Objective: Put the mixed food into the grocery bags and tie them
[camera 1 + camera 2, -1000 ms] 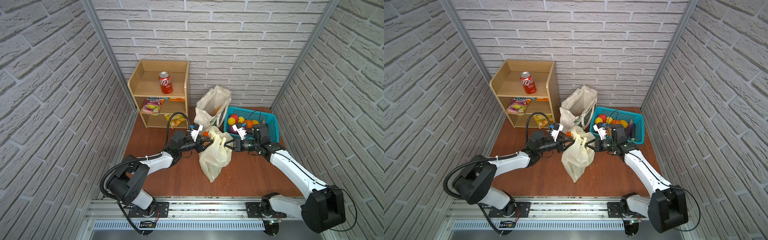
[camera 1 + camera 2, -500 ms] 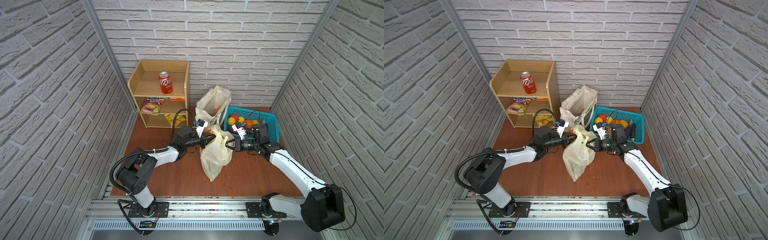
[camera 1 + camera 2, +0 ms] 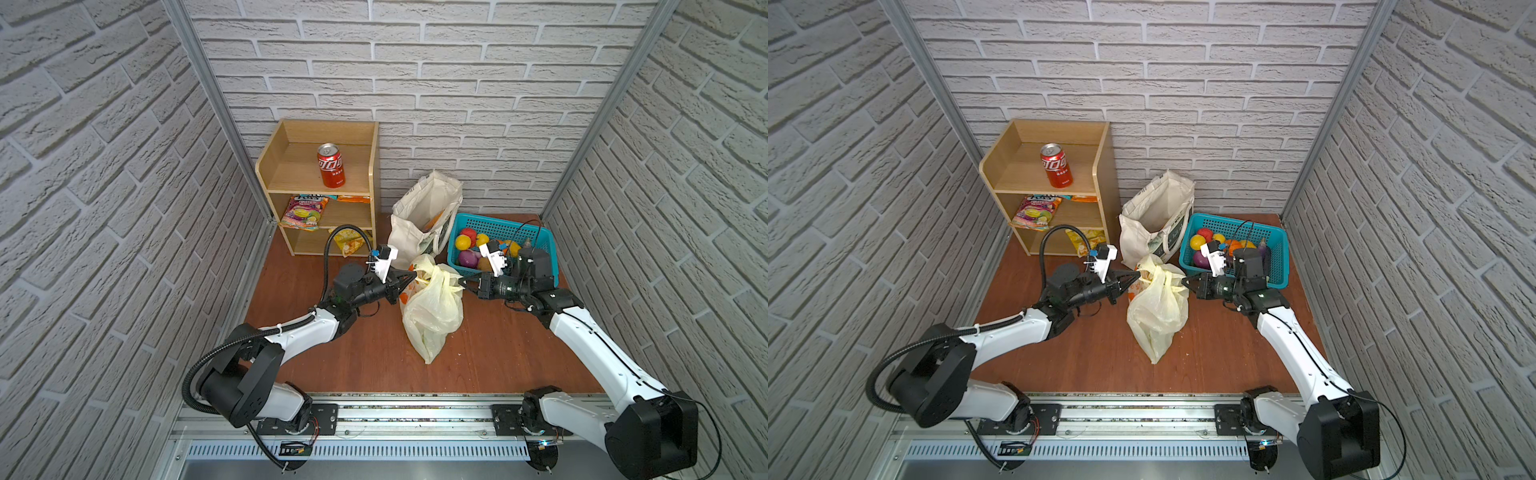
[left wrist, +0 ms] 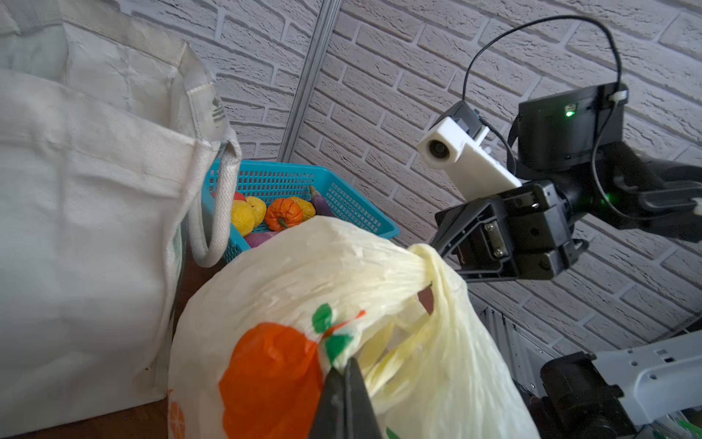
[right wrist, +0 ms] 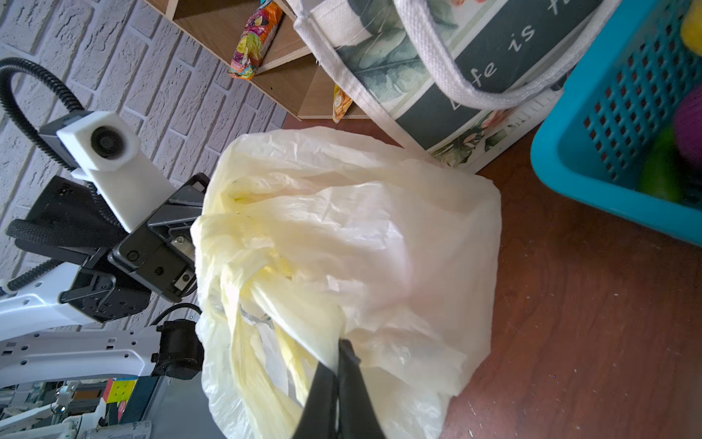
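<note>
The pale-yellow plastic grocery bag [image 3: 432, 309] [image 3: 1158, 309] lies slumped mid-floor, its two handles pulled apart. My left gripper [image 3: 412, 277] [image 3: 1137, 276] [image 4: 345, 366] is shut on the left handle, beside an orange and green patch on the bag's wall [image 4: 273, 372]. My right gripper [image 3: 461, 284] [image 3: 1185, 282] [image 5: 339, 347] is shut on the right handle. The cream canvas tote [image 3: 415, 232] [image 3: 1142, 237] [image 4: 76, 190] [image 5: 494, 49] stands open just behind the bag. Of the mixed food I see only an orange sliver in the tote's mouth [image 3: 435, 219].
A wooden shelf [image 3: 286, 174] at back left holds a red cola can [image 3: 331, 165] and snack packets [image 3: 304, 210]. The turquoise basket [image 3: 503, 219] of toy fruit stands at back right, close behind my right wrist. Brick walls close in on three sides.
My left gripper shut on the bag's left handle. The right gripper kept its hold and moved a little to the right.
</note>
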Controlling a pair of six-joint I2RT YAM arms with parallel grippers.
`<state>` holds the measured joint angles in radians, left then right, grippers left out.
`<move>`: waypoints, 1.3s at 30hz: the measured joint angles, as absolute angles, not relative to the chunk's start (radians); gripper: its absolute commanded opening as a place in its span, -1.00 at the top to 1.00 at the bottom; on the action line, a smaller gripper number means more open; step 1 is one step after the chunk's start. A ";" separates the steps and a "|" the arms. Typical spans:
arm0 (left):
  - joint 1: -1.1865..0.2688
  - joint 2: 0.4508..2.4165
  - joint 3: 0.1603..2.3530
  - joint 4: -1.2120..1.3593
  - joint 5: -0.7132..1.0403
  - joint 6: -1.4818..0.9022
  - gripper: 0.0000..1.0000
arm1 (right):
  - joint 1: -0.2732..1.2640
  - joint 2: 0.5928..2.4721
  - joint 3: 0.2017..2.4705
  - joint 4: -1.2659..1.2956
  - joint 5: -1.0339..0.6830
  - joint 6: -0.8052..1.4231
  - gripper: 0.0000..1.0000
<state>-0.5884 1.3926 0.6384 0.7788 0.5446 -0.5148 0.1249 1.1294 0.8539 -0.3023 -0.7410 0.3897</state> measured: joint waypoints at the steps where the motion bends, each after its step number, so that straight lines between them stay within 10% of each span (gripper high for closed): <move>1: -0.588 1.384 0.632 0.782 0.546 -0.515 1.00 | 0.125 1.129 0.852 -0.303 -0.741 0.390 0.89; 29: -0.431 1.180 0.509 0.878 0.434 -0.609 0.99 | -0.057 1.084 0.704 -0.294 -0.475 0.539 0.89; 34: -0.482 1.303 0.591 0.798 0.485 -0.593 0.19 | -0.051 1.125 0.704 -0.265 -0.557 0.542 0.89; 39: -0.599 1.386 0.671 0.755 0.522 -0.579 0.02 | -0.033 1.124 0.705 -0.261 -0.614 0.524 0.89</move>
<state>-0.5987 1.3861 0.6708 0.7551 0.5224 -0.5789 -0.0334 1.1244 0.7052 -0.2607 -0.6136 0.5243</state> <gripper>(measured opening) 0.477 0.058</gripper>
